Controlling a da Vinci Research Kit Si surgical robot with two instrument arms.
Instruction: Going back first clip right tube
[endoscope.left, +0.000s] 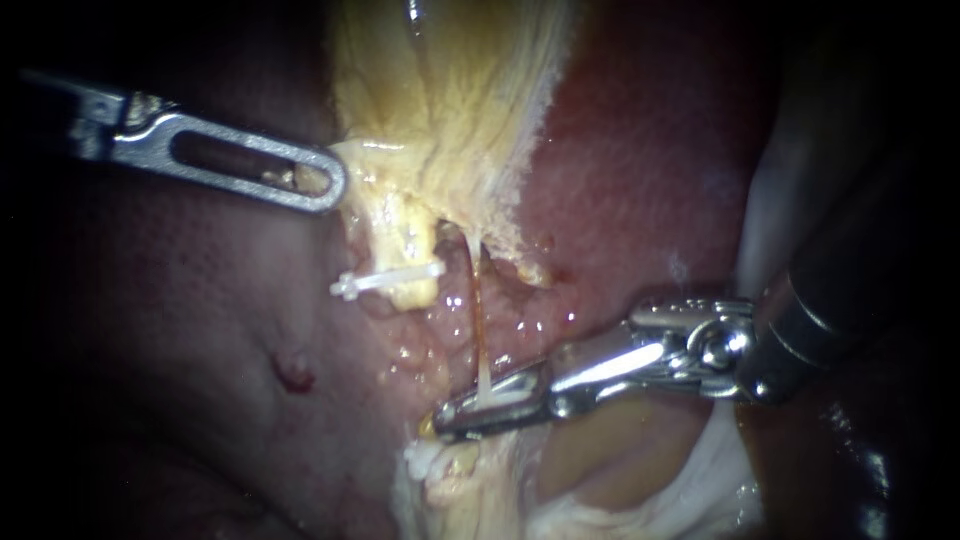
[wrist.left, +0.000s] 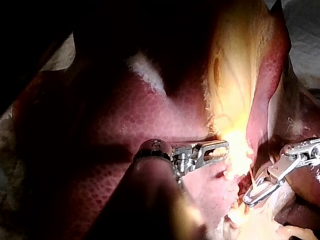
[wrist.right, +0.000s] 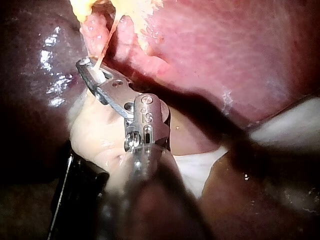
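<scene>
The thin right tube (endoscope.left: 478, 310) runs down from the yellowish gallbladder (endoscope.left: 450, 100) into my right instrument (endoscope.left: 485, 405). Its jaws lie close together on the tube with a white clip (endoscope.left: 500, 396) between them; the right wrist view shows the same grip in my right instrument (wrist.right: 95, 76). A white clip (endoscope.left: 388, 282) sits across the thicker left tube (endoscope.left: 405, 235). My left instrument (endoscope.left: 325, 185) grips the gallbladder's edge, with tissue showing through its slotted jaw. In the left wrist view my left instrument (wrist.left: 217, 149) holds the yellow tissue, and my right instrument (wrist.left: 257, 194) lies beyond it.
Red-brown liver (endoscope.left: 640, 170) surrounds the tubes on both sides, with a small raw red spot (endoscope.left: 295, 375) on its left lobe. Pale fatty tissue (endoscope.left: 460, 480) lies under the right jaws. White material (endoscope.left: 710, 480) lies beneath the right shaft.
</scene>
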